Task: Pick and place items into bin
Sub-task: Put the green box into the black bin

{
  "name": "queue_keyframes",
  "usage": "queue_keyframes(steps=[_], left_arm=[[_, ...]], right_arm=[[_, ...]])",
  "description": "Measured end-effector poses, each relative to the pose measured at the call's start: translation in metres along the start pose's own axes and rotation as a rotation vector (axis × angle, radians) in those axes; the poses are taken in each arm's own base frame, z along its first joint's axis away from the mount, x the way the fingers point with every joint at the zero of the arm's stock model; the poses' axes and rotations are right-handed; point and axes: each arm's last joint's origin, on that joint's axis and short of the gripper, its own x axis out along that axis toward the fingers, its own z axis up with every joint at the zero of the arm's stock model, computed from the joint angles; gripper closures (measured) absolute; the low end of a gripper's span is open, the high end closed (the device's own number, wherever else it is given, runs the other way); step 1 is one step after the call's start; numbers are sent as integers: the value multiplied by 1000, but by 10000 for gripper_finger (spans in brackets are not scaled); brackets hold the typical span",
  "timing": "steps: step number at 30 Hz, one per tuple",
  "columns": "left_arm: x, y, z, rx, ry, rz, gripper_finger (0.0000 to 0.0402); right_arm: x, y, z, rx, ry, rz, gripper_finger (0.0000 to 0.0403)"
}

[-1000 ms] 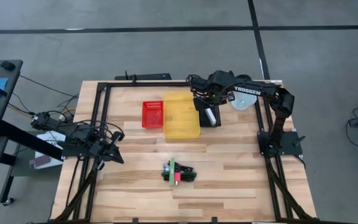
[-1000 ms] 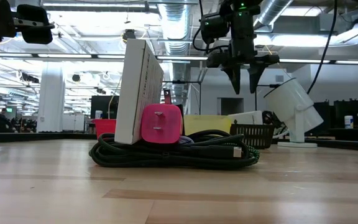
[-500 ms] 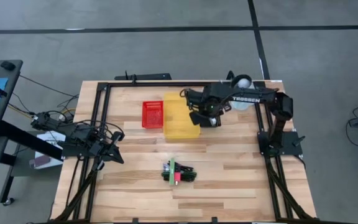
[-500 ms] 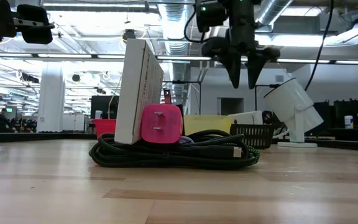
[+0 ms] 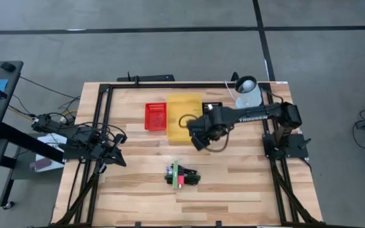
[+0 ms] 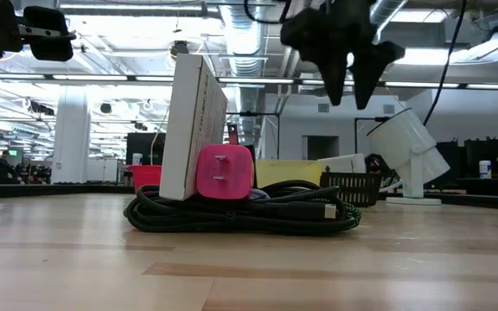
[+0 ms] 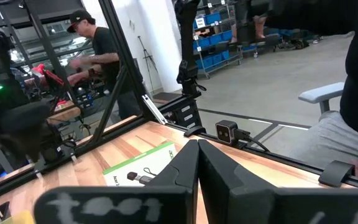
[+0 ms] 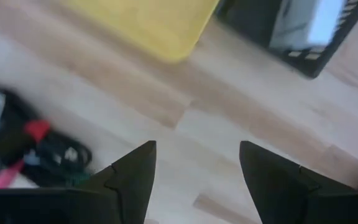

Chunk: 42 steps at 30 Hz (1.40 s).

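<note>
Swinging away from the far side of the table, the right gripper (image 5: pixel 195 140) has come off the black basket (image 5: pixel 213 107) and across the yellow bin (image 5: pixel 181 109) toward the table's middle, and its fingers have spread wider on the way. The items (image 5: pixel 181 175) lie bundled in one heap on the near half of the wooden table (image 5: pixel 138 190), well apart from that gripper and from all the bins. From table height the heap shows coiled black cords (image 6: pixel 249 216) at the bottom, a white box (image 6: pixel 188 125) standing on edge on top of them, and a pink plug block (image 6: pixel 225 172) leaning against it; from above a thin green strip (image 5: pixel 175 171) runs along the top of the pile. Now the right gripper hangs over bare wood just past the near edge of the yellow bin, jaws well apart and nothing between them, the two dark fingers (image 8: pixel 132 171) framing empty tabletop with the heap off to one side. A red basket (image 5: pixel 155 116) sits beside the yellow bin, touching or nearly so. A white lamp (image 5: pixel 247 92) stands at the far right corner. Over at the left edge, the left gripper (image 5: pixel 116 157) hangs still well above the table, fingers pressed together and holding nothing. Behind the table, a person (image 7: pixel 98 59) in dark clothes stands in the room.
</note>
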Motion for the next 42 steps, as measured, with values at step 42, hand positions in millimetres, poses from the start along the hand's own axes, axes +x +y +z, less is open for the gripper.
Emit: queue_keyframes(steps=[42], left_arm=[[0, 0, 0, -5, 0, 0, 401]], right_arm=[[-10, 72, -130, -301, -353, 195, 210]])
